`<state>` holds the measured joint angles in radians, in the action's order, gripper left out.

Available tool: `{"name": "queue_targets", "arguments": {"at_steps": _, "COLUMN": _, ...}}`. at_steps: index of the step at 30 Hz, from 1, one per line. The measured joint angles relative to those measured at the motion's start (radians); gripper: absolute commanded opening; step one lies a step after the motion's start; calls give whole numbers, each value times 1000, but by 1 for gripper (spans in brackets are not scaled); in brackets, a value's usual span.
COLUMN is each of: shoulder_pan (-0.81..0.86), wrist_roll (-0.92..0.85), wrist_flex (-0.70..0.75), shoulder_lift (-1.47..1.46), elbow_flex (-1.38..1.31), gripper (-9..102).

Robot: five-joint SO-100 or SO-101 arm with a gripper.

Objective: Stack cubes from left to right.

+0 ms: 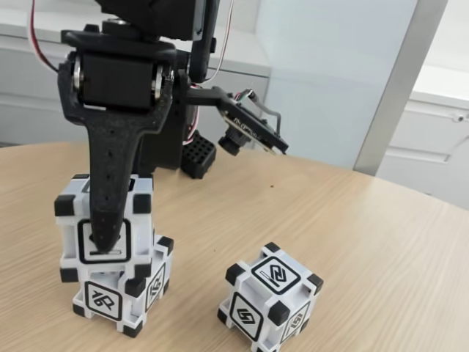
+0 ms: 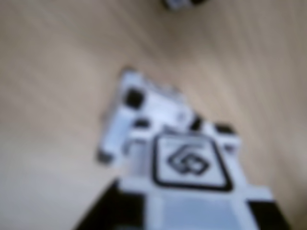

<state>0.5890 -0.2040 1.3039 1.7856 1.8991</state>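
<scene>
Two cubes stacked at the left, one cube alone at the right.

In the fixed view we see the black gripper (image 1: pixel 108 246) reaching down over the front face of the top cube (image 1: pixel 99 220), which sits a little askew on the bottom cube (image 1: pixel 121 297). We cannot tell if the fingers pinch it. The third cube (image 1: pixel 270 301) stands apart on the wooden table (image 1: pixel 366 242). The wrist view is blurred; a cube (image 2: pixel 189 163) is close below.

Round wooden table (image 1: pixel 381 242), pale cabinets behind.
Light wood grain runs across the tabletop; a grey-white post (image 1: pixel 399 81) leans up at right; low white cabinets (image 1: pixel 432 139) line the back wall.
</scene>
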Motion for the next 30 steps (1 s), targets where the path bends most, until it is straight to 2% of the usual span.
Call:
{"name": "queue_targets", "arguments": {"at_steps": 9, "shoulder_pan": 2, "wrist_roll": -57, "wrist_flex": 17, "shoulder_lift": -2, "elbow_flex": 3, "gripper": 45}}
{"name": "queue_targets", "arguments": {"at_steps": 14, "shoulder_pan": 6, "wrist_roll": -106, "wrist_flex": 110, "shoulder_lift": -2, "elbow_flex": 3, "gripper": 51}}
{"name": "queue_targets", "arguments": {"at_steps": 20, "shoulder_pan": 0, "wrist_roll": -156, "wrist_flex": 230, "shoulder_lift": 14, "elbow_flex": -26, "gripper": 51}}
{"name": "queue_targets", "arguments": {"at_steps": 30, "shoulder_pan": 0, "wrist_roll": -41, "wrist_flex": 262, "shoulder_lift": 229, "elbow_flex": -199, "gripper": 47}}
